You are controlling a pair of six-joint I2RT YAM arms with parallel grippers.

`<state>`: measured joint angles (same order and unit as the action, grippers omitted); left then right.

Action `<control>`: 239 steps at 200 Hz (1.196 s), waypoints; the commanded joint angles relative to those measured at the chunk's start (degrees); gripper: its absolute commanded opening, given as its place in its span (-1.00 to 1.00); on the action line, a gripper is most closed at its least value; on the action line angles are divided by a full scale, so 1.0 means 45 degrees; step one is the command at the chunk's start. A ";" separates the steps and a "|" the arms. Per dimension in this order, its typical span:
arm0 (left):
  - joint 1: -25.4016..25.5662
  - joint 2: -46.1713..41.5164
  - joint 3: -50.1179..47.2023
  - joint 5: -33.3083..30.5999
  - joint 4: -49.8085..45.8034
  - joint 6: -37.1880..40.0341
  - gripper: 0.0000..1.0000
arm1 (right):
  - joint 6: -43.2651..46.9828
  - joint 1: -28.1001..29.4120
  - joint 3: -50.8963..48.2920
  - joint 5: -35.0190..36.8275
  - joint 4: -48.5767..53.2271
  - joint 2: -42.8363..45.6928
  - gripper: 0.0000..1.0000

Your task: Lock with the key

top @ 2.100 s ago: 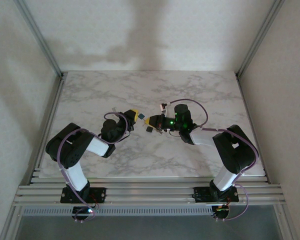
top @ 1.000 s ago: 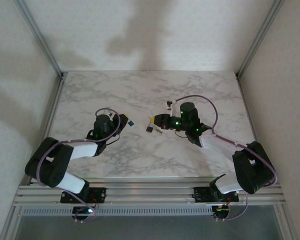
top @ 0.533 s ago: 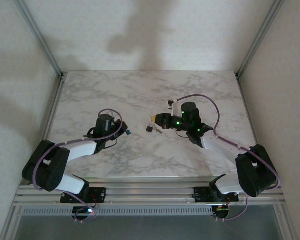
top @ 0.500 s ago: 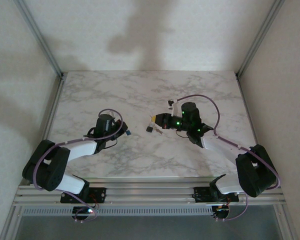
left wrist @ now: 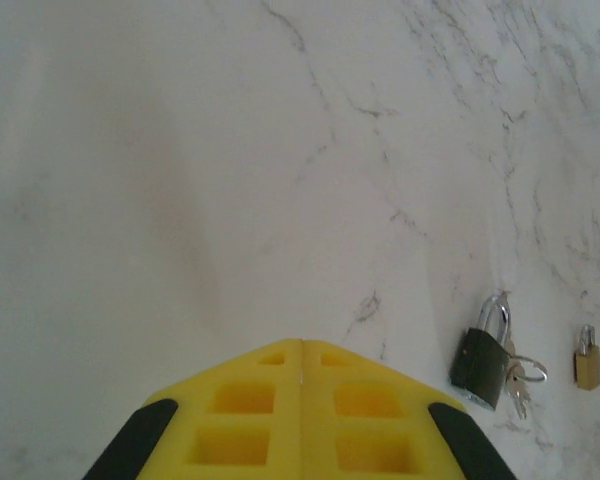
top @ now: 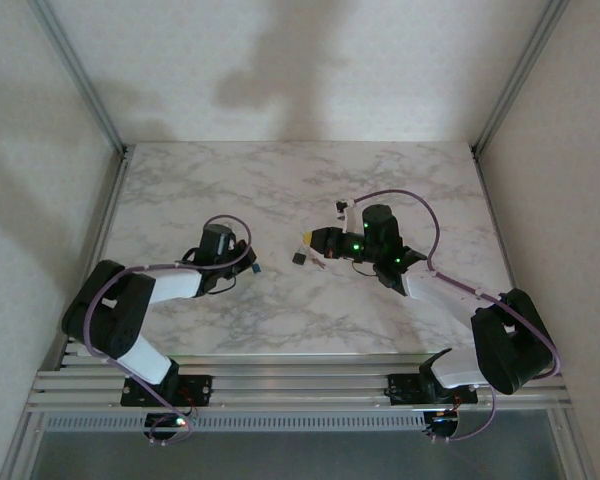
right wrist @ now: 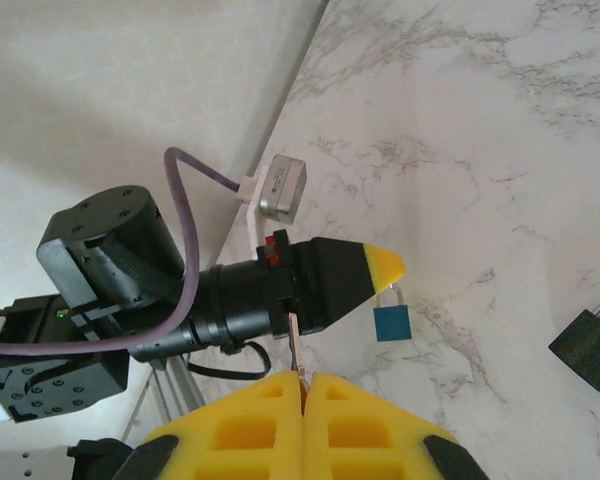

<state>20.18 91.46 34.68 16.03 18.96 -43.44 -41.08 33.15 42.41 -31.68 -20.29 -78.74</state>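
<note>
L gripper [left wrist: 302,345] shut on blue padlock; R gripper [right wrist: 303,378] tight on key [right wrist: 294,346], thin blade lengthwise straight ahead.

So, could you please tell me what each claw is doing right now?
Left claw: closed, seemingly holding the blue padlock at its tip.
Right claw: closed on a thin key.

A thin key [right wrist: 294,342] is sticking up edge-on between the closed fingers of the right claw [right wrist: 302,380], while the dark padlock [left wrist: 477,356] with its silver shackle is resting on the marble bench [left wrist: 180,200], small keys [left wrist: 521,378] lying just beside it.
</note>
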 commanded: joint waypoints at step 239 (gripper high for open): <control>-0.0521 0.1989 0.2270 -0.0296 -0.0984 0.1222 -0.53 | 0.0125 0.0072 0.0419 -0.0422 -0.0100 -0.0661 -1.00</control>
<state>18.52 101.14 43.62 15.90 16.29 -38.70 -41.10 33.17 42.46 -33.01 -20.27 -81.54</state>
